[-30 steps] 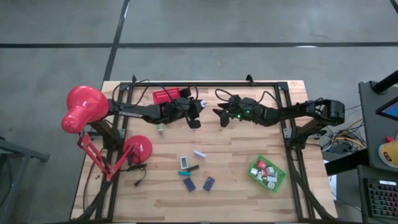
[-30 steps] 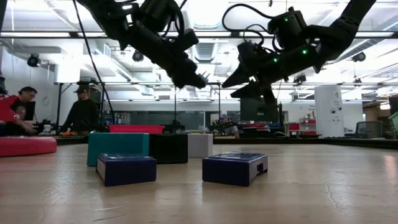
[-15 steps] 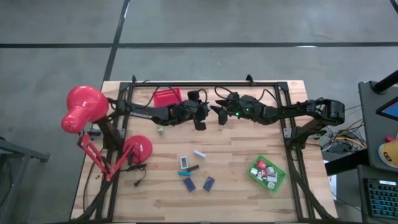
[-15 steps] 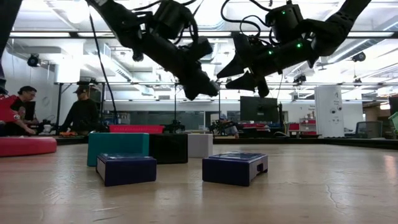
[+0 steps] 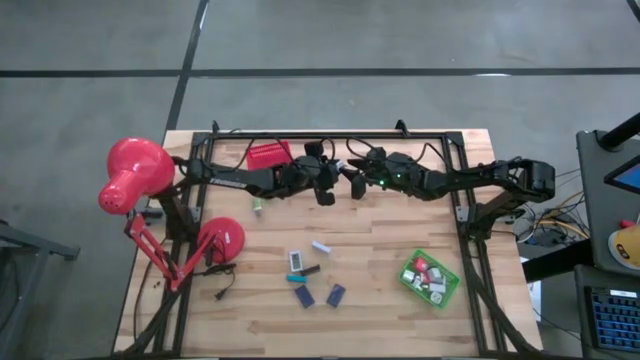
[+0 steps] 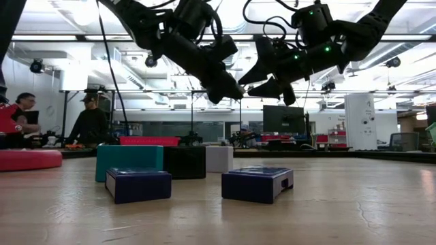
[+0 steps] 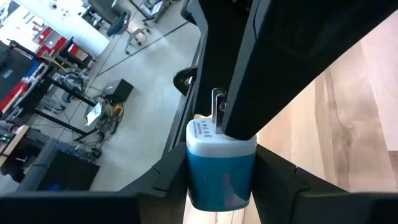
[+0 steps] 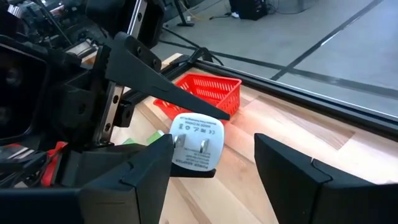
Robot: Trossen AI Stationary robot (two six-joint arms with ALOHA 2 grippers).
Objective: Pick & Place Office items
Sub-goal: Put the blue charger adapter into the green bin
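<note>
We see both arms meeting high over the back-centre of the table point(image 5: 400, 235). The left gripper point(image 5: 325, 192) is clamped on a small plug-style charger point(image 7: 221, 165), white at the pronged end, teal-blue in the body; in the left wrist view it sits squeezed between the two dark fingers point(image 7: 165, 180), prongs pointing away from the cam.

The right gripper point(image 5: 356, 188) faces it, tips just beside the left's. Its jaws stand part-open, and in the right wrist view the charger's white pronged face hangs in the gap between them. We can't tell from these views whether the right fingers point(image 8: 140, 168) touch it yet; prob. not, since a gap shows on one side.

In the low view both grippers hang well above the tabletop, nearly tip to tip.

Rest of the office items: a loose cluster on the table's mid-front, incl. two navy blocks point(image 6: 257, 184), a teal block point(image 6: 129, 160), a black one and a white one. More pieces lie in the green tray point(image 5: 452, 290) at front right. Red tray point(image 5: 266, 154) at the back, behind the left arm. Red desk lamp point(image 5: 135, 175) at the table's left edge. People sit in the room beyond.
</note>
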